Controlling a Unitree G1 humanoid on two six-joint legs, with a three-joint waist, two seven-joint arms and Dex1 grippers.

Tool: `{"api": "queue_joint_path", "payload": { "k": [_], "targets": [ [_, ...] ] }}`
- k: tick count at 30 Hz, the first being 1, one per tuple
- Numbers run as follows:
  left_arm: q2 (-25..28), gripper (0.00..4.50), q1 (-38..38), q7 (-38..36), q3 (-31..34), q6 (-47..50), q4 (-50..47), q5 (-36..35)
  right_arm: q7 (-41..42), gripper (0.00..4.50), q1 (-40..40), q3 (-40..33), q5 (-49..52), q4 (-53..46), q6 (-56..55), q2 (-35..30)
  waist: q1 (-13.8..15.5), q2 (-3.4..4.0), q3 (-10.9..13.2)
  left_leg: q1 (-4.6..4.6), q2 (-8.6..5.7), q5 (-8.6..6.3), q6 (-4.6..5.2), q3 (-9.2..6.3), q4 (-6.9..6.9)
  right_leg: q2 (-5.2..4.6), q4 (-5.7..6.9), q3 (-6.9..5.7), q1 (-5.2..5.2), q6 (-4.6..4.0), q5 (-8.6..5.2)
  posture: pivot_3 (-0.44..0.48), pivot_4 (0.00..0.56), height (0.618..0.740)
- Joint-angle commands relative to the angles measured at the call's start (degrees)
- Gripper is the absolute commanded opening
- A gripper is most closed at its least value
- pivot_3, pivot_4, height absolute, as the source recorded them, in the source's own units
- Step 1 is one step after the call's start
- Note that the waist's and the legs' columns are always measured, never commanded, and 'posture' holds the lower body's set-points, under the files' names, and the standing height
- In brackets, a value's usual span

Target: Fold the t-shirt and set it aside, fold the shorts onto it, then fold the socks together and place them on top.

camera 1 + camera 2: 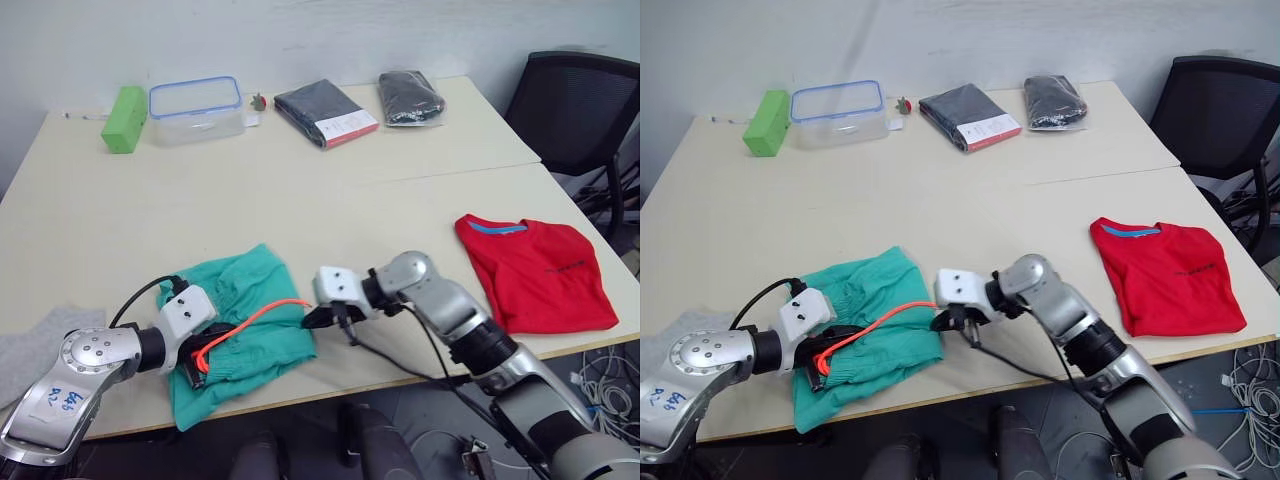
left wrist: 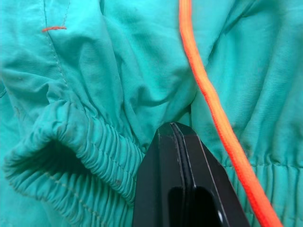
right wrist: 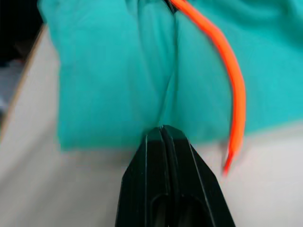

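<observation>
shorts-folding step in hand: left claw [image 1: 200, 352] and right claw [image 1: 318, 316] both shut at the shorts [image 1: 245, 325] at the near counter [image 1: 300, 200] edge, t-shirt [image 1: 535, 270] folded aside right; next move likely calls for lifting one edge across.

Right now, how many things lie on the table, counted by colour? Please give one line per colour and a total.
Red: 1, the t-shirt
Teal: 1, the shorts
Grey: 1, the sock
Green: 1, the block
Clear with blue rim: 1, the box
Dark: 2, the packaged garments
Total: 7, leaving out one small item beside the box, too small to tell.
</observation>
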Motion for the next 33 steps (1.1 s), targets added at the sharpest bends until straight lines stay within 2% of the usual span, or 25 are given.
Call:
{"api": "queue_joint_path", "payload": {
  "k": [1, 5, 9, 12, 13, 16, 20, 21, 28, 31, 33],
  "targets": [
    [-0.99, 0.0, -0.51, 0.68, 2.7, -1.27, -0.72, -0.4, 1.05, 0.63, -3.92, -6.74, 8.91, -2.82, 11.93, -0.35, -0.05, 0.0, 0.0, 0.0, 0.03, -0.02, 0.03, 0.01, 0.0, 0.02, 0.02, 0.0, -0.01, 0.0, 0.0, 0.0, 0.15, 0.74],
    [-3.12, 0.0, -1.16, -0.26, 6.49, 1.1, -3.0, -5.82, -1.93, 1.97, -8.52, -10.19, 13.14, 1.59, 23.24, 0.96, 0.06, 0.0, 0.0, 0.0, 0.08, -0.02, 0.0, -0.06, 0.0, 0.04, 0.05, 0.03, -0.03, -0.04, -0.02, 0.0, 0.15, 0.74],
    [-1.77, 0.83, -0.3, -2.73, 10.42, 1.5, -4.82, -8.97, -4.53, 3.28, -11.76, -10.41, 14.71, 8.5, 30.99, 4.15, 0.02, -0.02, -0.01, -0.04, 0.08, -0.02, -0.01, -0.09, -0.01, 0.01, 0.04, 0.12, -0.03, -0.07, -0.04, 0.0, 0.15, 0.74],
    [-0.97, 1.78, -0.42, -3.39, 12.11, 1.45, -5.06, -9.89, -5.78, 4.35, -12.88, -8.73, 13.72, 13.95, 33.0, 6.65, -0.06, -0.01, -0.01, -0.06, 0.06, -0.02, -0.02, -0.1, -0.01, 0.01, 0.01, 0.13, -0.03, -0.09, -0.05, 0.0, 0.15, 0.74],
    [-1.05, 2.07, -0.68, -3.9, 13.31, 2.16, -5.67, -11.82, -6.79, 4.5, -13.61, -8.89, 13.47, 16.63, 33.94, 8.0, -0.09, -0.01, -0.01, -0.06, 0.05, -0.02, -0.01, -0.08, -0.01, 0.01, 0.02, 0.12, -0.03, -0.09, -0.05, 0.0, 0.15, 0.74],
    [-1.01, 3.02, -1.84, -4.6, 17.18, 4.98, -7.71, -17.74, -8.88, 4.5, -15.64, -9.18, 12.54, 24.26, 34.54, 11.66, -0.22, -0.01, -0.01, -0.09, 0.05, 0.01, -0.06, -0.05, 0.01, 0.01, 0.02, 0.11, -0.06, -0.07, -0.04, 0.0, 0.15, 0.74],
    [0.43, 4.36, -1.17, -5.32, 20.44, 6.51, -9.66, -20.96, -10.25, 4.5, -17.39, -8.7, 10.95, 31.55, 33.22, 16.13, -0.28, -0.01, -0.01, -0.11, 0.06, 0.14, -0.31, -0.07, 0.0, 0.04, -0.01, 0.13, -0.05, -0.07, -0.04, 0.0, 0.15, 0.74],
    [0.68, 4.49, -0.92, -5.34, 20.94, 6.73, -9.99, -21.46, -10.48, 4.5, -17.6, -8.25, 10.32, 32.73, 32.54, 17.12, -0.34, -0.01, -0.01, -0.11, 0.06, 0.15, -0.31, -0.06, 0.0, 0.04, -0.01, 0.12, -0.05, -0.07, -0.04, 0.0, 0.15, 0.74],
    [1.56, 4.49, -0.35, -4.09, 22.29, 6.91, -11.08, -21.33, -11.31, 4.5, -16.55, -5.47, 7.78, 36.15, 29.87, 24.73, -1.85, -0.08, -0.06, -0.02, 0.13, 0.17, -0.43, -0.08, -0.02, 0.13, 0.04, 0.14, 0.01, -0.07, -0.04, 0.0, 0.15, 0.74],
    [1.72, 4.49, 0.18, -3.67, 23.53, 7.2, -11.9, -21.75, -13.93, 4.5, -15.73, -6.47, 6.9, 39.09, 29.16, 27.76, -2.32, -0.15, -0.11, 0.04, 0.44, 0.09, -0.68, -0.02, -0.02, 0.48, 0.03, 0.28, 0.01, -0.19, -0.11, 0.0, 0.15, 0.74],
    [1.68, 4.5, 0.51, -3.3, 24.02, 7.28, -12.43, -21.85, -14.6, 4.14, -15.3, -6.98, 6.64, 39.57, 29.05, 28.3, -2.6, -0.18, -0.15, 0.08, 0.68, 0.04, -0.87, -0.03, -0.01, 0.66, 0.08, 0.29, 0.02, -0.37, -0.21, 0.0, 0.15, 0.74]
  ]
}}
